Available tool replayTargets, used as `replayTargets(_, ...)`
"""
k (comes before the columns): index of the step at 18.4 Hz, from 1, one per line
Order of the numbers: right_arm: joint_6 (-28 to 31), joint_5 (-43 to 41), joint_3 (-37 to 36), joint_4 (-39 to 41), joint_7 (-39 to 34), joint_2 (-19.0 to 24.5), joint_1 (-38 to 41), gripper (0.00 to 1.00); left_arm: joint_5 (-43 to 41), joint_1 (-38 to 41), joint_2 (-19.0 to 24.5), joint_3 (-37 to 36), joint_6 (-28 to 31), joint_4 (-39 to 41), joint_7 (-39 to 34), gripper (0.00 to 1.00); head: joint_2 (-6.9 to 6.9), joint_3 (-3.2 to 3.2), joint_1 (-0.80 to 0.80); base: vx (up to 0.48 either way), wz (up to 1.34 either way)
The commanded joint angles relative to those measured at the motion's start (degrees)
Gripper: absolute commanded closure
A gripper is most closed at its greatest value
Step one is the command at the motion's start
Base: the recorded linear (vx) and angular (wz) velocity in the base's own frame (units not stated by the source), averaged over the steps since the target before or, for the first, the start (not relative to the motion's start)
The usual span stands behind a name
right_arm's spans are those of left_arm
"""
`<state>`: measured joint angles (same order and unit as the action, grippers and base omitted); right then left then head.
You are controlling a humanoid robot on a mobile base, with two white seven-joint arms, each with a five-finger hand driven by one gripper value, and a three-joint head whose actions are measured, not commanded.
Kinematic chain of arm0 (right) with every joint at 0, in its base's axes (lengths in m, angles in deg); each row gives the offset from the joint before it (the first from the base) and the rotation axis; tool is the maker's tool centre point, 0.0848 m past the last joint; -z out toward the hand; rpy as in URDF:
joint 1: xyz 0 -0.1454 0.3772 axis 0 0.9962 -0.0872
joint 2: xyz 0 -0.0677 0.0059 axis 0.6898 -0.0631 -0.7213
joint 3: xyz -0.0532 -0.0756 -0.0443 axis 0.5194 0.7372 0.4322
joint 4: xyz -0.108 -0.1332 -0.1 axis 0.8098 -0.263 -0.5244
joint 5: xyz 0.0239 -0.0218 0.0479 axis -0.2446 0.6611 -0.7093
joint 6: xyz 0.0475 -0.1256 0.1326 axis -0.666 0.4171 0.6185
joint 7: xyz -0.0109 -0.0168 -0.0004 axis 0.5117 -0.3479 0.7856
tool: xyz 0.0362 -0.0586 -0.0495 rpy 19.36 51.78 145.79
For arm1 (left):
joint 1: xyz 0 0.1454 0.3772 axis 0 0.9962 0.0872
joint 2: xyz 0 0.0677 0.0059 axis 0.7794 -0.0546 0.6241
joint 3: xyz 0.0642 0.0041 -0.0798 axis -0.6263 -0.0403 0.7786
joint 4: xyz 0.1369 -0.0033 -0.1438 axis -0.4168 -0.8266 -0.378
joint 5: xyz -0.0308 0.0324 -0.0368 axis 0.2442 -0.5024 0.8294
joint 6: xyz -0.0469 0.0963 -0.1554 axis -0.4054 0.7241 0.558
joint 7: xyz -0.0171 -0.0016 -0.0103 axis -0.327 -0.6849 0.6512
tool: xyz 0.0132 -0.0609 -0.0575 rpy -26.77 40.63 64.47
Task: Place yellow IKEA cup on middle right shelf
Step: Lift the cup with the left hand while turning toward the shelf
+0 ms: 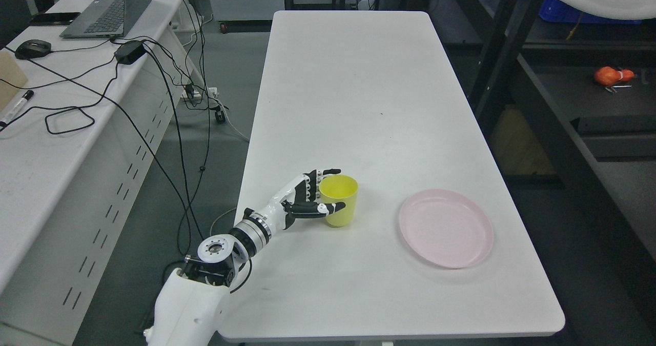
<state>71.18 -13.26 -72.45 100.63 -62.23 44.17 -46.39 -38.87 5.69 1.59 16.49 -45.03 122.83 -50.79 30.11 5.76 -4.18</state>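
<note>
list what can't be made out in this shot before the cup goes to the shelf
- Head view: the cup's left side, hidden behind the left hand, so how firmly the fingers press it is unclear.
- Inside of the cup near its bottom: hidden by its own wall.
- Shelf at right: dark and cut off by the frame edge, so its levels cannot be counted.
- Orange thing on the shelf: too small to identify.
- Right arm: out of frame.
</note>
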Motion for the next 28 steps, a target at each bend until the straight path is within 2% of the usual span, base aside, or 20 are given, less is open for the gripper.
replayTargets(1,0.0,-1.4,1.0,0.0,0.0,-1.0,0.8,0.01,-0.3,-0.8,1.0,5.7,-3.6,-5.9,0.1,0.78,0.00,0.00,0.00,0.000,0.00)
replayTargets(3,0.0,-1.4,1.0,0.0,0.0,-1.0,0.8,0.00,-0.1,0.7,1.0,8.7,-10.0,-5.8,0.2,1.00,0.00,0.00,0.00,0.000,0.00)
replayTargets(5,0.0,-1.4,1.0,0.0,0.0,-1.0,0.8,0.01,-0.1,1.3,1.0,9.6,-11.4,-3.9,0.4,1.00,0.00,0.00,0.00,0.000,0.00)
replayTargets(8,0.0,-1.4,1.0,0.0,0.0,-1.0,0.8,0.01,0.9,4.3,1.0,11.6,-10.6,6.5,0.5,1.00,0.00,0.00,0.00,0.000,0.00)
replayTargets(13,0.0,-1.4,1.0,0.0,0.0,-1.0,0.8,0.01,2.4,8.0,1.0,11.0,-3.2,20.1,2.3,1.00,0.00,0.00,0.00,0.000,0.00)
replayTargets(15,0.0,-1.4,1.0,0.0,0.0,-1.0,0.8,0.01,2.4,9.6,1.0,10.4,-2.6,22.2,5.2,1.00,0.00,0.00,0.00,-0.011,0.00)
replayTargets(28,0.0,-1.4,1.0,0.0,0.0,-1.0,0.8,0.00,2.3,10.5,1.0,10.1,-2.6,28.1,5.4,1.00,0.00,0.00,0.00,-0.137,-0.17)
